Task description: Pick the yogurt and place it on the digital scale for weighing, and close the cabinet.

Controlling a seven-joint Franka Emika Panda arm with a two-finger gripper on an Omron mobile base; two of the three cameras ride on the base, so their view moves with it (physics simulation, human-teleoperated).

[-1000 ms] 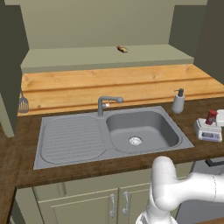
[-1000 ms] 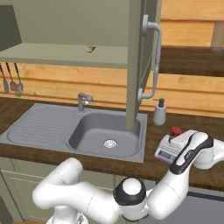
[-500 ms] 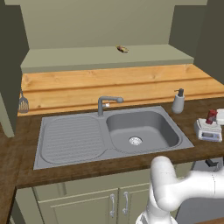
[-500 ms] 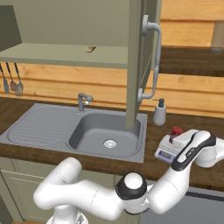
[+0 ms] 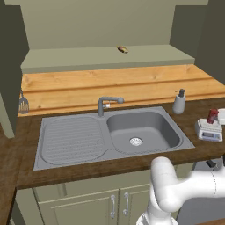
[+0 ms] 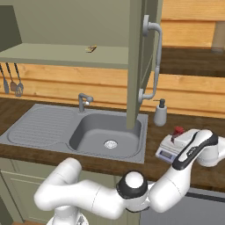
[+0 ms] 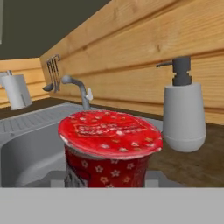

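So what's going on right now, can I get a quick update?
Yogurt sitting upright on digital scale. Gripper's open-or-shut state can't be told. Cabinet door open, not yet closed. Soap dispenser stands beside, apart from yogurt.

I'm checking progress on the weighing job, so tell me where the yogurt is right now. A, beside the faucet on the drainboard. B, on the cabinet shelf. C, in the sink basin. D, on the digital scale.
D: the yogurt stands upright on the digital scale, right of the sink and in front of the soap dispenser.
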